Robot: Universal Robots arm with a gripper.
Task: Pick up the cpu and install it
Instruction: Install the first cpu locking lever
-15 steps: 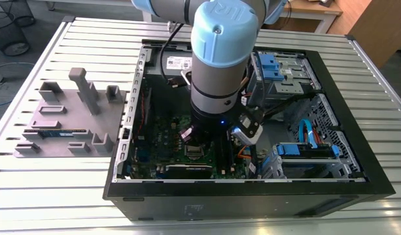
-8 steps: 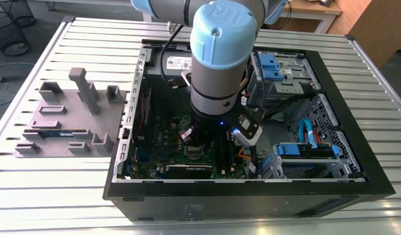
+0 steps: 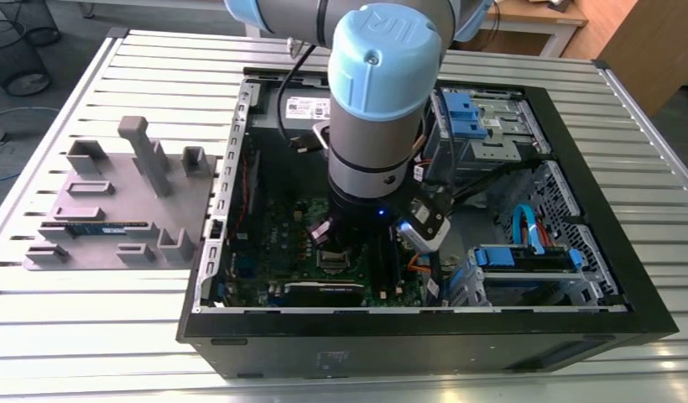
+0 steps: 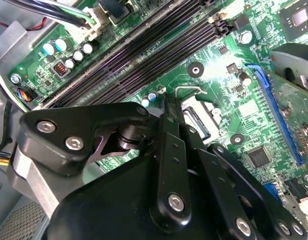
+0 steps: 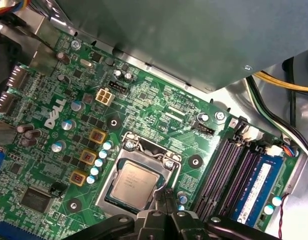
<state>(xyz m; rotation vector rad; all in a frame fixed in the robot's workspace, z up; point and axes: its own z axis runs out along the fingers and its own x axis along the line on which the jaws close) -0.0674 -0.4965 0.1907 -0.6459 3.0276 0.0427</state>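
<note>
- The cpu (image 5: 135, 182) is lying in the socket (image 5: 138, 175), just below the tool (image 5: 166, 202).
- The tool's fingers are sitting closed together, gripping nothing.
- Judgement: lift straight, avoiding sideways drag.

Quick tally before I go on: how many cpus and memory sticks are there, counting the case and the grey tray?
cpu: 1, in the board socket
memory stick: 2, one in a board slot, one on the grey tray
Total: 3
</note>
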